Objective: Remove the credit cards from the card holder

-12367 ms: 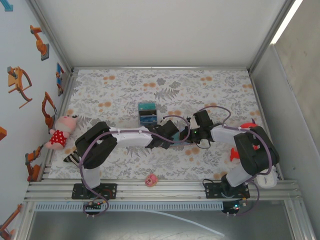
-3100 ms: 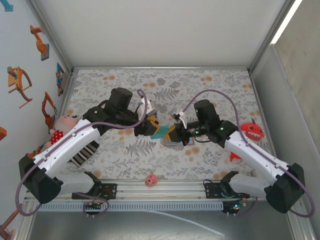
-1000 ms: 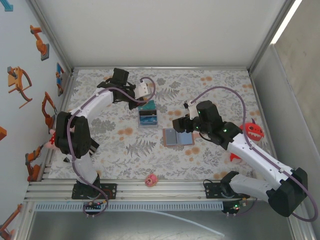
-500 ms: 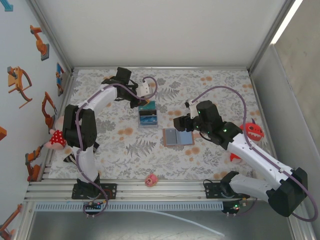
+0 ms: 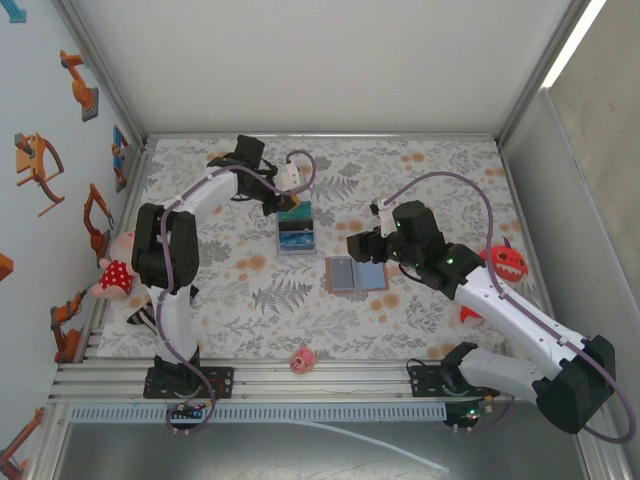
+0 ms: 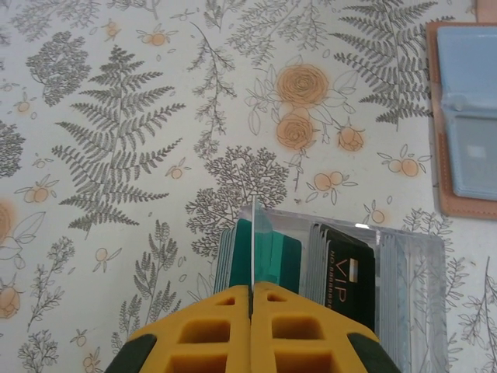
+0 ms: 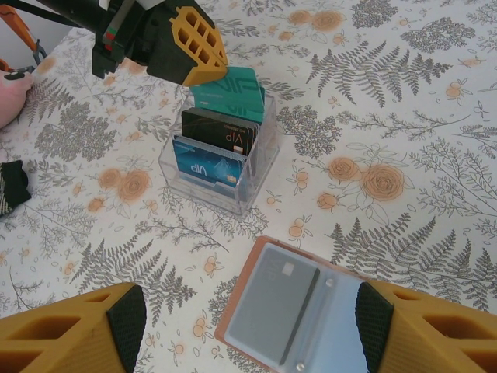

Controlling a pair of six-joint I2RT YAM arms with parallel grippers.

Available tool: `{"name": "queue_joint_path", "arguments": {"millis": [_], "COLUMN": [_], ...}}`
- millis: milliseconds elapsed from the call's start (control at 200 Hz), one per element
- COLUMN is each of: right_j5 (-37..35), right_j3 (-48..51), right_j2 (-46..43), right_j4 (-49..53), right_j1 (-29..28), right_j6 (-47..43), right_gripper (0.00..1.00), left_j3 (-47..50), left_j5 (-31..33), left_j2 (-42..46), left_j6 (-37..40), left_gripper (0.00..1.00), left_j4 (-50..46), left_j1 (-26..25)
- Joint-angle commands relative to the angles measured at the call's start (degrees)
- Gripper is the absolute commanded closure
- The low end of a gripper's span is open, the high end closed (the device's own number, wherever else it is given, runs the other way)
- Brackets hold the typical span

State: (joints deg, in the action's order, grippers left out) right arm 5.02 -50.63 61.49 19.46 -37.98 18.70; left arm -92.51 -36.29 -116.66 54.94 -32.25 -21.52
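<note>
The card holder [image 5: 355, 272] lies open and flat on the flowered cloth, tan outside with pale blue-grey pockets [image 7: 311, 311]. A grey card [image 7: 283, 307] shows through its left pocket. My right gripper [image 5: 365, 245] hovers open high above it, with a finger on each side [image 7: 248, 320]. My left gripper [image 5: 290, 205] is shut on a teal credit card [image 7: 231, 92], seen edge-on between its yellow fingers [image 6: 252, 289]. That card stands in the back slot of a clear card rack [image 5: 295, 235]. A black card [image 7: 220, 128] and a blue card [image 7: 208, 169] stand in front of it.
A small pink toy [image 5: 302, 359] lies near the front rail. A red monster toy [image 5: 503, 262] sits right of the right arm. A plush doll [image 5: 118, 268] rests by the left wall. Walls close in the table on three sides.
The left arm's elbow has folded in toward the back left, while its gripper has moved up and over to the rack with the teal card. The right arm has risen and hovers over the card holder.
</note>
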Motion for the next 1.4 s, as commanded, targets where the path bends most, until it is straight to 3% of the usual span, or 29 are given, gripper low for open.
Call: {"name": "queue_joint_path", "arguments": {"millis": [0, 295, 461, 556, 816, 856, 1037, 1192, 1262, 1272, 1292, 1392], "right_j5": [-0.7, -0.4, 0.2, 0.3, -1.3, -2.0, -8.7, -14.6, -16.2, -16.3, -16.3, -16.0], "right_j3": [-0.6, -0.4, -0.3, -0.3, -0.6, -0.8, -1.8, -4.0, -4.7, -4.7, -4.8, -5.1], "right_j2": [-0.3, 0.0, 0.1, 0.3, 1.2, 1.6, 4.4, 9.4, 11.5, 11.7, 12.3, 14.8], "right_j4": [-0.9, -1.3, -1.5, -1.5, -0.1, 0.7, 5.5, 10.3, 11.5, 11.6, 11.8, 12.0], "right_j1": [-0.3, -0.3, -0.3, -0.3, -0.3, -0.4, -3.0, -6.9, -8.5, -8.7, -9.0, -10.1], "right_j6": [0.6, 0.6, 0.6, 0.6, 0.8, 1.0, 2.5, 3.8, 4.5, 4.6, 4.8, 5.7], "right_gripper": [0.29, 0.29, 0.29, 0.28, 0.31, 0.32, 0.34, 0.38, 0.38, 0.38, 0.38, 0.38], "left_j3": [1.3, 2.3, 2.3, 2.4, 4.3, 5.4, 13.1, 22.5, 28.4, 29.2, 31.1, 38.8], "left_j5": [-0.9, 0.2, -0.2, -0.8, -2.2, -2.2, -1.0, 5.7, 10.5, 11.1, 12.4, 17.7], "left_j2": [-0.5, -0.6, 0.0, 1.0, 6.6, 8.2, 17.1, 25.7, 30.2, 30.9, 32.3, 38.6], "left_j6": [-3.8, -4.9, -5.0, -5.8, -9.7, -11.2, -21.0, -31.8, -37.8, -38.5, -40.1, -45.8], "left_gripper": [0.97, 0.94, 0.8, 0.64, 0.61, 0.61, 0.4, 0.23, 0.21, 0.18, 0.01, 0.03], "left_j4": [4.5, 6.1, 5.4, 5.4, 7.2, 8.7, 17.6, 28.1, 34.3, 35.4, 37.2, 43.4], "left_j1": [1.1, 1.3, 1.3, 1.3, 1.2, 1.2, 1.3, 1.2, 1.3, 1.3, 1.3, 1.2]}}
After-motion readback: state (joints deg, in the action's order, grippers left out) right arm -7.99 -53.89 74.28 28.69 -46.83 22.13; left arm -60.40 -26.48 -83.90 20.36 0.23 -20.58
